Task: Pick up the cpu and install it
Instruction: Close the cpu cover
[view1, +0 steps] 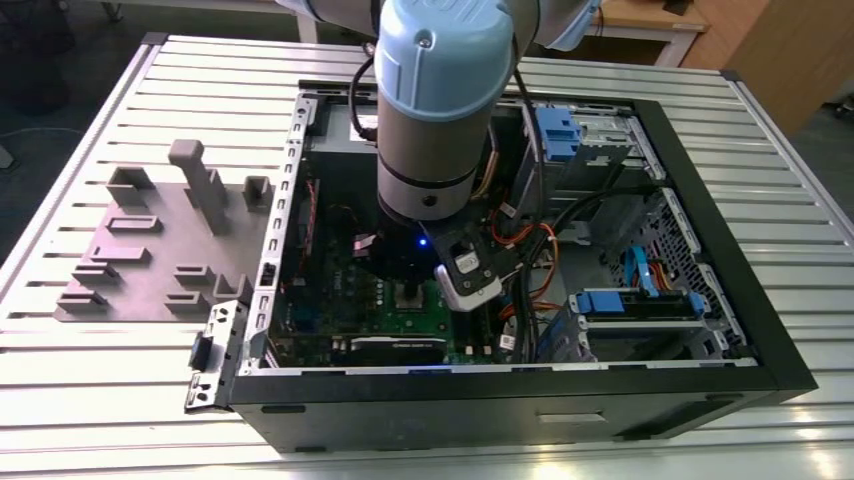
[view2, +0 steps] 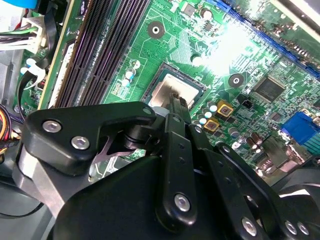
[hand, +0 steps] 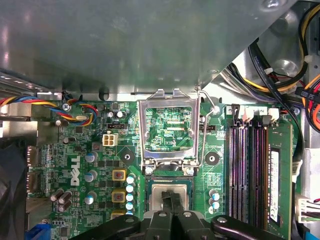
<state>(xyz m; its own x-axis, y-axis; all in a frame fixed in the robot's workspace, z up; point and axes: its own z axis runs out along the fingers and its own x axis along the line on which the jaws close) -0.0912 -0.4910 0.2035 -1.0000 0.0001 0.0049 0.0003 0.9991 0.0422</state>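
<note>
The cpu (hand: 159, 194) lies flat in the socket of the green motherboard (hand: 95, 200), its silvery top catching the light (view2: 165, 90). My gripper (hand: 171, 199) hangs right over the chip's middle, fingers pressed close together with nothing between them, and the tips (view2: 178, 102) sit at or just above the metal top. Whether they touch it I cannot tell. The socket's metal load plate (hand: 170, 127) stands flipped open beside the chip. In the exterior view the arm (view1: 434, 120) reaches down into the open computer case (view1: 747, 330), over the motherboard (view1: 420, 322).
Dark memory slots (hand: 250, 165) run beside the socket. Coloured cable bundles (hand: 280, 75) hang at the case wall. Blue drive brackets (view1: 638, 300) sit at the exterior view's right. A grey blocky fixture (view1: 160, 250) stands outside the case on the slatted table (view1: 107, 400).
</note>
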